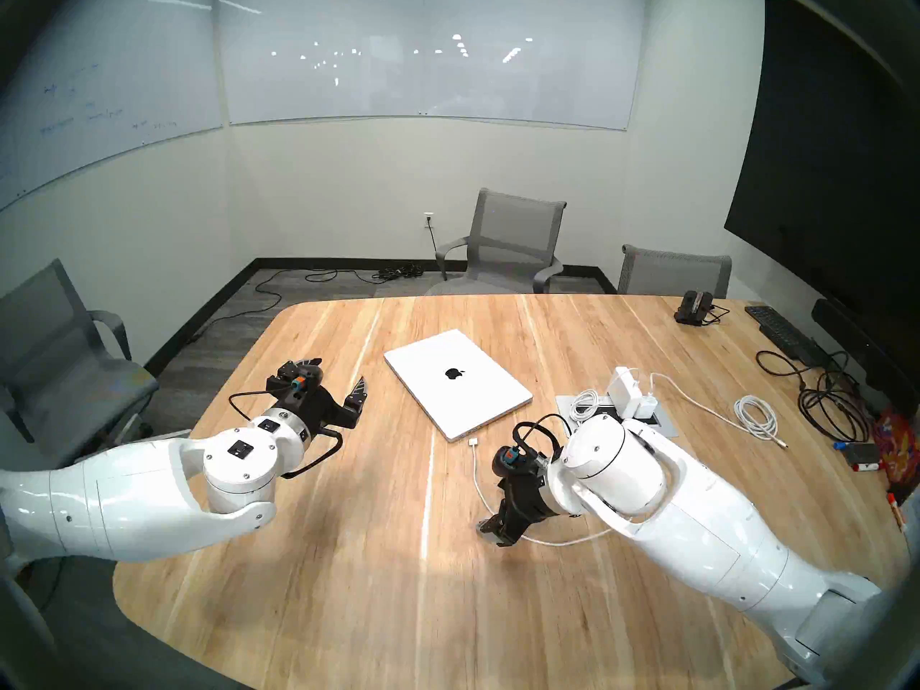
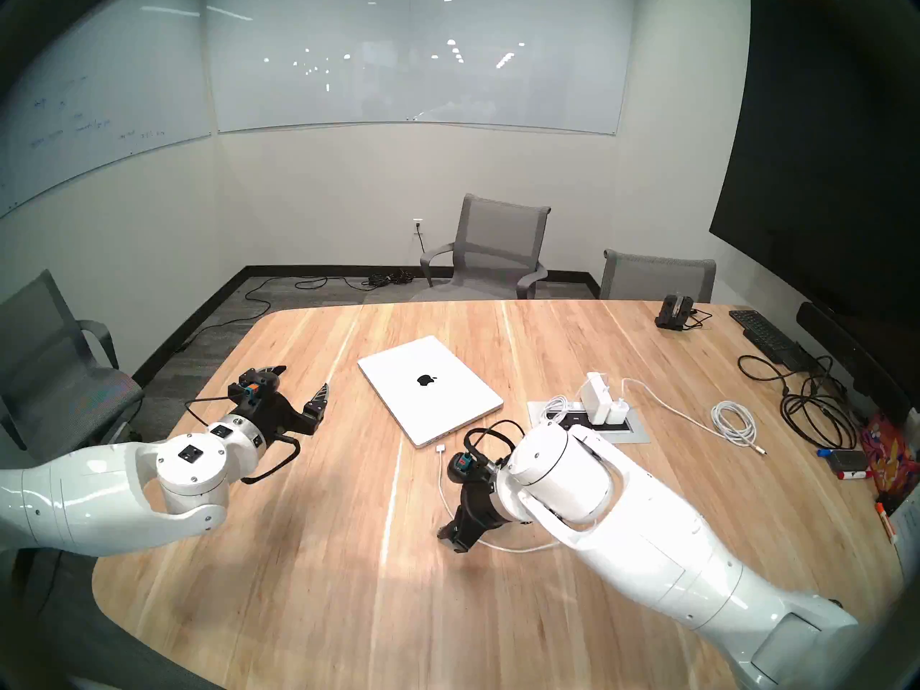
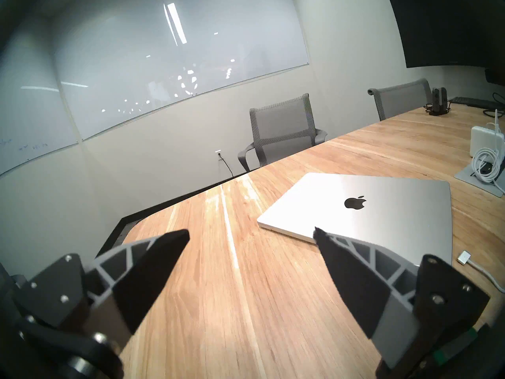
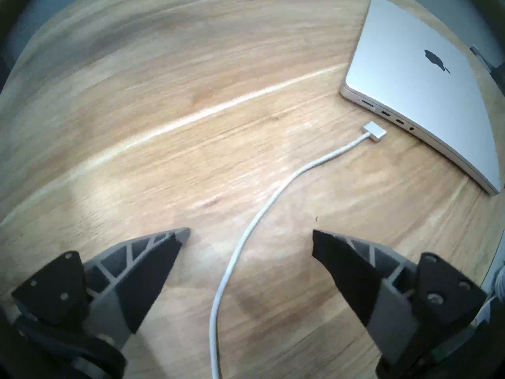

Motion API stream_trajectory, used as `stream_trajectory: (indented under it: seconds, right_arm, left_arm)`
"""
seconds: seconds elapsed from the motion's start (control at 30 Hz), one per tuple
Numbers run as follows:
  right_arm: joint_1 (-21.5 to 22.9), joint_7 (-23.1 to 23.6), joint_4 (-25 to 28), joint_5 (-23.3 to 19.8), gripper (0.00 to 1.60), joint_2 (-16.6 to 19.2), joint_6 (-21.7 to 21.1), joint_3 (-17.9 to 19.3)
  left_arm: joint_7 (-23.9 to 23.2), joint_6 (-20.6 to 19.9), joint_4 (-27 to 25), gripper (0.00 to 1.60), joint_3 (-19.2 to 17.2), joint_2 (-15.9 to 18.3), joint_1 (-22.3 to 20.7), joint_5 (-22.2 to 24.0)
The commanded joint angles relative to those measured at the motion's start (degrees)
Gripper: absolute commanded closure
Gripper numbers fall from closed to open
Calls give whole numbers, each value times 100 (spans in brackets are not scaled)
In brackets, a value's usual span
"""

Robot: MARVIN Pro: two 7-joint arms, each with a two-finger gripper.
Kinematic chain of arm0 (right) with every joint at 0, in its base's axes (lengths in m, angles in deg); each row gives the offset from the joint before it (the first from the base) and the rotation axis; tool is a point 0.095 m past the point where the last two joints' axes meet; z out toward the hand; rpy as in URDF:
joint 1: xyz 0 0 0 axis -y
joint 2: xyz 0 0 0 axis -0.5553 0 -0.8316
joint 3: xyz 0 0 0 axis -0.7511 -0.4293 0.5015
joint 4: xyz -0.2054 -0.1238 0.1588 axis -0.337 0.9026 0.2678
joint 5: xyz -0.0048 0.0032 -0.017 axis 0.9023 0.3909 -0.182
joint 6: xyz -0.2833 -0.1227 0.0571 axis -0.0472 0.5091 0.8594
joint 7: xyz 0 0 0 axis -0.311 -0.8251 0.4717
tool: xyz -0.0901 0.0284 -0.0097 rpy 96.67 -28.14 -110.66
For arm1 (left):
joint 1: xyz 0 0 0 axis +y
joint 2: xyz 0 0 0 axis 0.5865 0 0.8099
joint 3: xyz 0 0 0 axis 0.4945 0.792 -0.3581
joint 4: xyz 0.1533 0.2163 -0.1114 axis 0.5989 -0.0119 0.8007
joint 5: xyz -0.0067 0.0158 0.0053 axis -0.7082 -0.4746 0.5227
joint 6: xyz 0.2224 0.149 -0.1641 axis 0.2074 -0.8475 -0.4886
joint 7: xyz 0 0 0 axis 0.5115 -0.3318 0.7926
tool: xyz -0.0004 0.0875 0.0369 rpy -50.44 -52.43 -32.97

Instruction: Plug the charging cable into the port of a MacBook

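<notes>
- On the wooden worktop (image 1: 348, 599), a shut silver MacBook (image 1: 458, 383) lying flat, black apple mark up.
- Just beside its near edge, not plugged in, the flat end of the charging cable (image 4: 373, 131); a small gap between plug and the row of ports.
- From that plug, a thin white cord curving back along the wood and passing between the two fingers of the right hand (image 4: 251, 233).
- Right hand spread wide, tipped down over the cord, holding nothing; cannot tell if a fingertip touches the wood.
- Left hand (image 3: 251, 233) spread wide too, holding nothing, up off the wood, pointing toward the MacBook's left corner.
- Behind the right arm, a white charger block (image 1: 628, 392) standing at a grey plate set in the worktop.
- Farther right, a coiled white cable (image 1: 756, 415) with its cord running back to the grey plate.
</notes>
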Motion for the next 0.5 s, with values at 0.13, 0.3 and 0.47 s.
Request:
stream_trajectory:
  seconds: [0.13,0.3,0.47]
  right_arm:
    - [8,-86,88,-189,72,0,12,115]
    - [-3,-148,91,-244,82,13,12,89]
    - [5,-210,100,-297,82,30,12,50]
  left_arm:
    - [-6,21,-12,0,-76,-8,-80,12]
    - [-7,21,-12,0,-76,-8,-80,12]
    - [-7,21,-12,0,-76,-8,-80,12]
